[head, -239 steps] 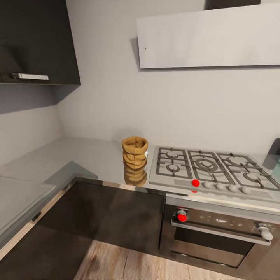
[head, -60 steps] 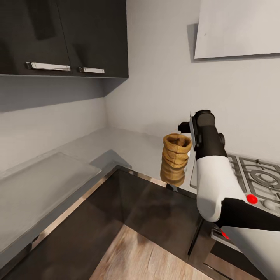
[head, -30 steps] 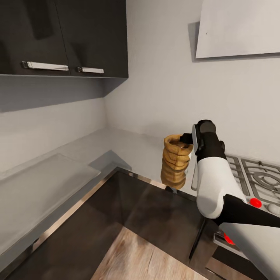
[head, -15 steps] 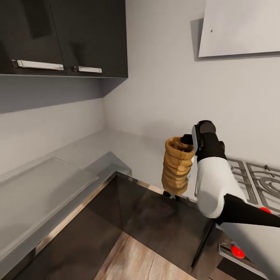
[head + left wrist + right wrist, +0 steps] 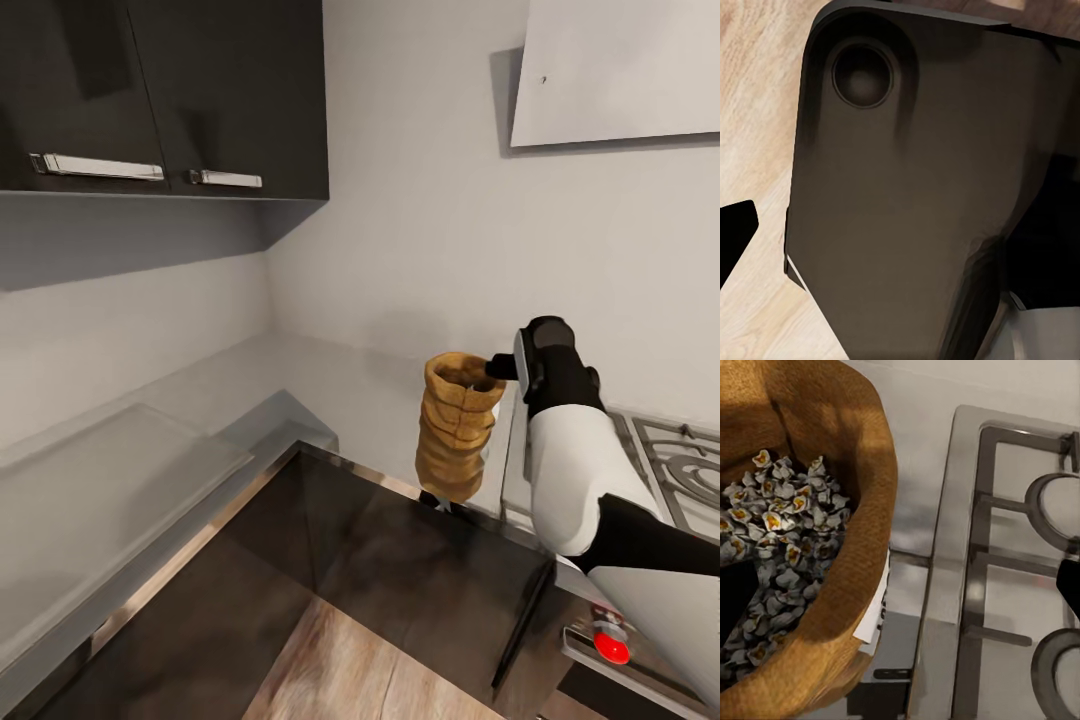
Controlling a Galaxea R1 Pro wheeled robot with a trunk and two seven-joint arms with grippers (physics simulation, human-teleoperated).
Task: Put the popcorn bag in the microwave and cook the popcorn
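Head view: the popcorn bag (image 5: 458,427) stands upright on the countertop (image 5: 300,375), near its front edge. The right gripper (image 5: 497,368) meets the bag at its rolled rim, on the side toward the gas hob (image 5: 680,470). The fingertips are hidden by the rim and the wrist housing, so the closure itself cannot be read here; the bag rests on the counter, and the right wrist view shows the fingers wide apart, not pinching it. The white and black right arm (image 5: 580,470) rises from the lower right. Dark wall cabinets (image 5: 180,95) with bright bar handles sit upper left, a pale panel (image 5: 620,75) on the wall upper right, and a red oven knob (image 5: 611,647) at lower right.

Left wrist view: a dark, glossy rounded panel (image 5: 915,187) with a circular recess lies over wood-grain floor (image 5: 757,112). One black fingertip (image 5: 733,234) enters at the edge (its partner is out of frame), so whether the left gripper is parted or closed cannot be told.

Right wrist view: this camera looks down into the bag (image 5: 832,510), revealing what the head view cannot: pale kernels (image 5: 784,540) with yellow centres heaped inside. Beside the bag lie the hob's steel edge and grey grates (image 5: 1020,547). A white tag or card (image 5: 874,619) shows just beneath the rim.
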